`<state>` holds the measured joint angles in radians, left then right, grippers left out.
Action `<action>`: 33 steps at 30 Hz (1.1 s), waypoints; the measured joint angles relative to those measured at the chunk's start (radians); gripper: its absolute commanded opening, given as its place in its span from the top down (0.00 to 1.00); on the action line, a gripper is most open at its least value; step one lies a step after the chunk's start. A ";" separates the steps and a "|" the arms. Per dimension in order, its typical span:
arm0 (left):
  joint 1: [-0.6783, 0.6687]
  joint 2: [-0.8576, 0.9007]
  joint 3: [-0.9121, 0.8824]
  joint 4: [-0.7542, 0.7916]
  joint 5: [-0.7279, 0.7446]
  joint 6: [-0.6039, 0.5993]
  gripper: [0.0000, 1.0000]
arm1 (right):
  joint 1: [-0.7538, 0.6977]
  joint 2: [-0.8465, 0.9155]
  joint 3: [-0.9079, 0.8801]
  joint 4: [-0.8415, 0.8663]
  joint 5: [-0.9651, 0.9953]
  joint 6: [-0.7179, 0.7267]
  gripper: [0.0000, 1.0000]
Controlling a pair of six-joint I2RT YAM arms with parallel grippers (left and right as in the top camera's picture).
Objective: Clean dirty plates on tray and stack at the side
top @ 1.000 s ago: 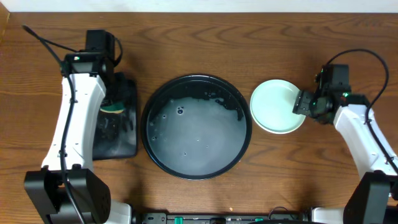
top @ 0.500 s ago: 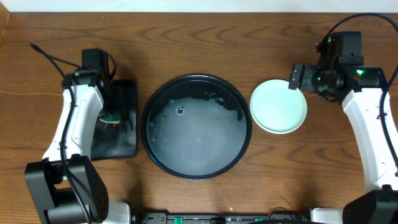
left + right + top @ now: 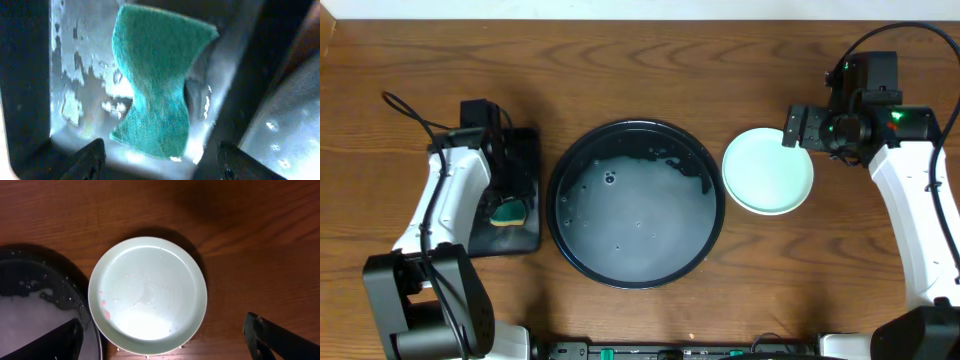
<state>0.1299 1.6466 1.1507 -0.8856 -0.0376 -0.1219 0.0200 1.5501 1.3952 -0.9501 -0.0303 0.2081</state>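
The round black tray (image 3: 574, 160) sits mid-table with soapy water in it and no plate on it; its dark edge shows in the right wrist view (image 3: 50, 275). To its right, on the wood, lie the plates (image 3: 768, 170), a pale mint one on top (image 3: 147, 295) with a few pink specks near its left rim. My right gripper (image 3: 799, 129) (image 3: 165, 335) hovers open above that plate's far-right rim, holding nothing. My left gripper (image 3: 510, 192) (image 3: 160, 162) stands open over the small rectangular tray. A green sponge (image 3: 508, 212) (image 3: 155, 85) lies loose between its fingers.
The small black rectangular tray (image 3: 525, 140) at the left is wet and holds the sponge. Water droplets dot the wood by the plate's near rim (image 3: 150, 356). Bare wooden table (image 3: 650, 70) runs behind the trays.
My left gripper has opened and let go of the sponge, which now lies in the rectangular tray. My right gripper rose off the plate's rim and opened wide.
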 measured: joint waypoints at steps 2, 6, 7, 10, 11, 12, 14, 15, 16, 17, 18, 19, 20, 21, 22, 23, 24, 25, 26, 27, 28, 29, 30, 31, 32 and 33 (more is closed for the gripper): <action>0.000 -0.010 0.071 -0.051 0.013 -0.003 0.28 | 0.000 0.000 0.022 -0.018 0.000 0.000 0.01; 0.000 -0.097 0.214 -0.105 0.028 -0.006 0.28 | 0.000 -0.004 0.111 -0.041 0.000 0.000 0.01; 0.000 -0.134 0.234 -0.104 0.032 -0.008 0.28 | 0.000 -0.010 0.141 -0.045 0.000 0.000 0.01; 0.000 -0.229 0.258 -0.106 0.033 -0.009 0.28 | 0.000 -0.043 0.210 -0.045 0.000 0.000 0.01; 0.000 -0.254 0.258 -0.107 0.033 -0.008 0.28 | 0.000 -0.063 0.234 -0.044 0.000 0.000 0.01; 0.000 -0.273 0.258 -0.109 0.034 -0.009 0.27 | 0.000 -0.087 0.253 -0.043 0.000 0.000 0.01; 0.000 -0.293 0.258 -0.111 0.035 -0.009 0.27 | 0.000 -0.154 0.286 -0.042 0.000 0.000 0.01; 0.000 -0.297 0.258 -0.111 0.035 -0.009 0.27 | 0.000 -0.190 0.295 -0.041 0.000 0.000 0.01; 0.000 -0.296 0.258 -0.111 0.035 -0.009 0.27 | 0.000 -0.226 0.301 -0.041 0.000 0.000 0.01; 0.000 -0.295 0.258 -0.111 0.035 -0.009 0.27 | 0.000 -0.258 0.305 -0.042 0.000 0.000 0.01; 0.000 -0.294 0.258 -0.111 0.035 -0.009 0.27 | 0.000 -0.294 0.308 -0.041 0.000 0.000 0.01; 0.000 -0.294 0.258 -0.111 0.035 -0.009 0.27 | 0.000 -0.327 0.311 -0.042 0.000 0.000 0.01; 0.000 -0.294 0.258 -0.112 0.035 -0.009 0.27 | 0.000 -0.356 0.312 -0.042 0.000 0.000 0.01; 0.000 -0.294 0.258 -0.111 0.035 -0.009 0.27 | 0.000 -0.381 0.312 -0.044 0.000 0.000 0.01; 0.000 -0.294 0.258 -0.112 0.035 -0.009 0.27 | 0.000 -0.401 0.312 -0.048 0.000 0.000 0.01; 0.000 -0.294 0.258 -0.112 0.035 -0.009 0.27 | 0.000 -0.422 0.312 -0.054 0.000 0.000 0.01; 0.000 -0.294 0.258 -0.112 0.035 -0.009 0.27 | 0.000 -0.438 0.312 -0.061 0.000 0.000 0.01; 0.000 -0.294 0.258 -0.112 0.035 -0.009 0.27 | 0.000 -0.452 0.312 -0.068 0.000 0.000 0.01; 0.000 -0.294 0.258 -0.112 0.035 -0.009 0.27 | 0.000 -0.462 0.312 -0.077 0.000 0.000 0.01; 0.000 -0.294 0.258 -0.112 0.035 -0.009 0.27 | 0.000 -0.471 0.312 -0.087 0.000 0.000 0.01; 0.000 -0.294 0.258 -0.112 0.035 -0.009 0.27 | 0.000 -0.481 0.312 -0.101 0.000 0.000 0.01; 0.000 -0.294 0.258 -0.112 0.035 -0.009 0.27 | 0.000 -0.489 0.312 -0.116 0.000 0.000 0.01; 0.000 -0.294 0.258 -0.112 0.035 -0.009 0.27 | 0.000 -0.499 0.312 -0.135 0.000 0.000 0.01; 0.000 -0.294 0.258 -0.113 0.035 -0.009 0.27 | 0.000 -0.504 0.312 -0.146 0.000 0.000 0.01; 0.000 -0.294 0.258 -0.113 0.035 -0.009 0.27 | 0.000 -0.512 0.313 -0.165 0.000 0.000 0.01; 0.000 -0.294 0.258 -0.113 0.035 -0.009 0.27 | 0.000 -0.518 0.313 -0.190 0.000 0.000 0.01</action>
<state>0.1299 1.3525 1.4090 -0.9981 -0.0021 -0.1307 0.0200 1.0317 1.7081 -1.1397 -0.0303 0.2081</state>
